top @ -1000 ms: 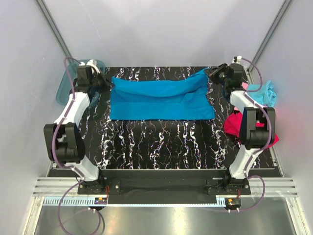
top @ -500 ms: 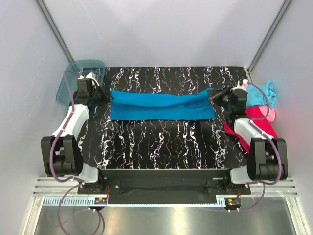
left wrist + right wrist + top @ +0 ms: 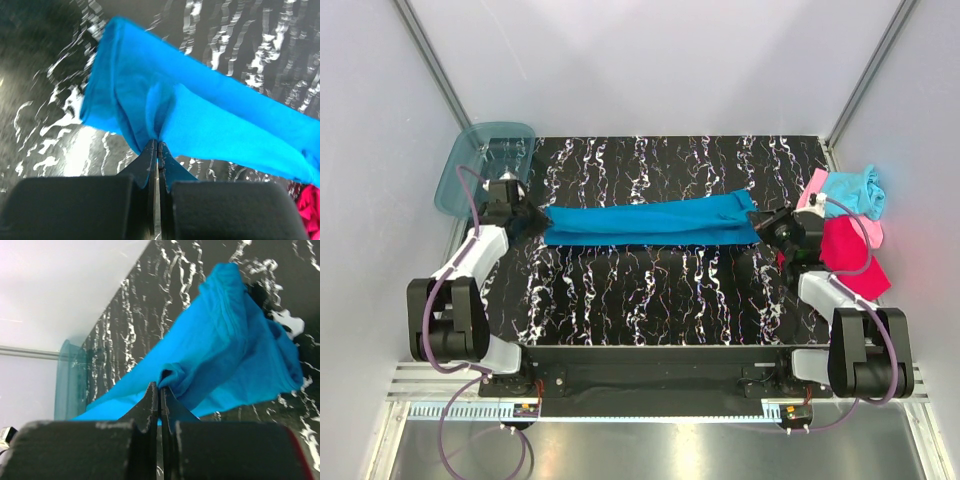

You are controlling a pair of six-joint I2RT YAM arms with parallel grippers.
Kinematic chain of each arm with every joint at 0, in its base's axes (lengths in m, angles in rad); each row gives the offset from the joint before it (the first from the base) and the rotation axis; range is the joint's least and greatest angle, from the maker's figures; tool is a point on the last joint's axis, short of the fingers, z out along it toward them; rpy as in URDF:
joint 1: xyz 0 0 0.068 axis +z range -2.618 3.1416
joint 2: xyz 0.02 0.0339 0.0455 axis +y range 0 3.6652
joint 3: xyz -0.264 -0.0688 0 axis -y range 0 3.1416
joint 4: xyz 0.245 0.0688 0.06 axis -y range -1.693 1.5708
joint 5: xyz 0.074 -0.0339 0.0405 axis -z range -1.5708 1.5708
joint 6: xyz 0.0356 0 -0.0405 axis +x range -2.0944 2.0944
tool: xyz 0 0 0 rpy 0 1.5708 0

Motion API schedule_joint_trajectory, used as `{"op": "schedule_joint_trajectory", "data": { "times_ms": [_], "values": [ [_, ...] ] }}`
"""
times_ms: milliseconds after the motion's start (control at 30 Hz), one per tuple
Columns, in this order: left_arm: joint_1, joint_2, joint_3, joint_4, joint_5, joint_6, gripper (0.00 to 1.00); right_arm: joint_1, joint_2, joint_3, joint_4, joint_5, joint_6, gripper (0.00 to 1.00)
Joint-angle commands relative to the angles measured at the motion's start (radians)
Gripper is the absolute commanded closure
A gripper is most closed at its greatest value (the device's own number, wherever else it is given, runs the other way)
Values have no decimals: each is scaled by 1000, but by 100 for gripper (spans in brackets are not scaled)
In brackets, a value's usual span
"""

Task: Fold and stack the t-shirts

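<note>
Once its far edge had been drawn nearer, the blue tee (image 3: 650,220) was left a narrow band between the left claw (image 3: 532,212) and right claw (image 3: 765,222), both pinched on its ends; one fold was judged made.

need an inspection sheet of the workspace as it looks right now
surface: black marbled table
job's things: blue tee folded into a narrow band between the grippers; red tee, pink tee and aqua tee heaped at the right edge
clutter: teal bin at the far left corner
grippers: left gripper shut on the blue tee's left end; right gripper shut on its right end
cables: purple cables loop along both arms; the right one crosses the heap in the top view
surroundings: white walls, metal posts
</note>
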Motion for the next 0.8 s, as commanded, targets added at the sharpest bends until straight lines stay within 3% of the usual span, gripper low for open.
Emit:
{"op": "schedule_joint_trajectory", "data": {
  "times_ms": [0,267,567,600,633,700,767],
  "values": [
    [-1,-34,-45,41,-89,-69,100,3,0,-24,82,44,-15,100],
    [-1,-32,-98,57,-172,-129,100,5,95,-56,168,46,8,100],
    [-1,17,-122,73,-164,-172,99,5,145,-73,183,70,29,100],
    [-3,23,-128,83,-161,-181,97,3,152,-70,183,70,32,100],
    [-4,26,-133,87,-157,-185,87,5,158,-69,179,70,37,100],
    [-9,41,-147,95,-146,-199,76,5,177,-52,157,75,43,97],
    [-7,50,-153,97,-135,-207,62,3,186,-47,149,79,49,80]
  ]
}}
